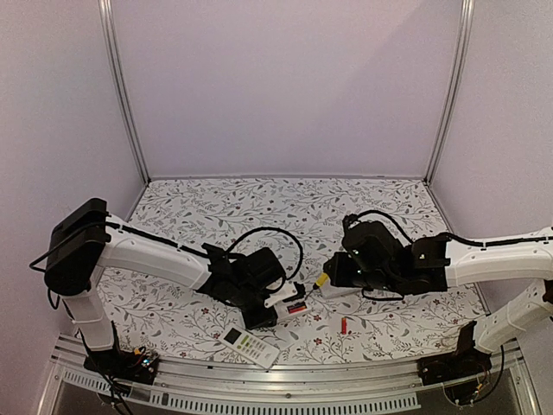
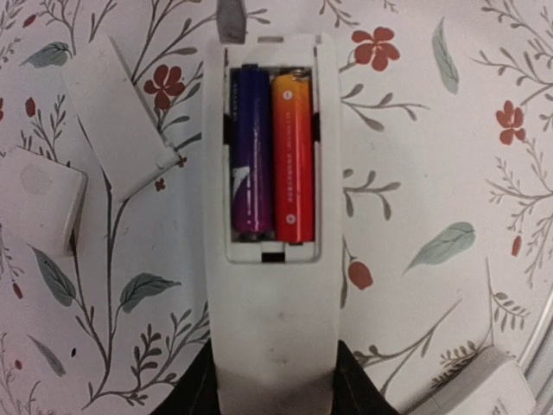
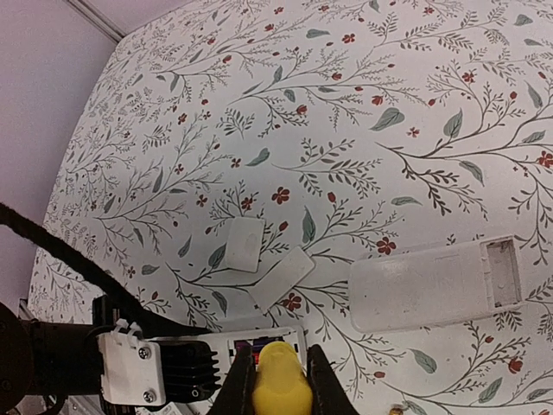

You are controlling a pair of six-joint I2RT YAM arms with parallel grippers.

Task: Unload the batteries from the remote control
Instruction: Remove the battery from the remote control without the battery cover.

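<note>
left tool (image 2: 272,385): gripping remote (image 2: 272,320) | batteries (image 2: 272,156): two, side by side in open compartment | right tool (image 3: 278,367): pinching yellow-handled screwdriver (image 3: 282,393)

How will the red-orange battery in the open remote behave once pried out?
Probably rolls: the red-orange battery is a smooth cylinder. Likely stiff and dense for its size. It sits snug beside the purple battery, so it may pop out suddenly.

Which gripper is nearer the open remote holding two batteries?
Left. The left gripper grips the open remote; the right gripper, holding the screwdriver, sits just off its far end.
</note>
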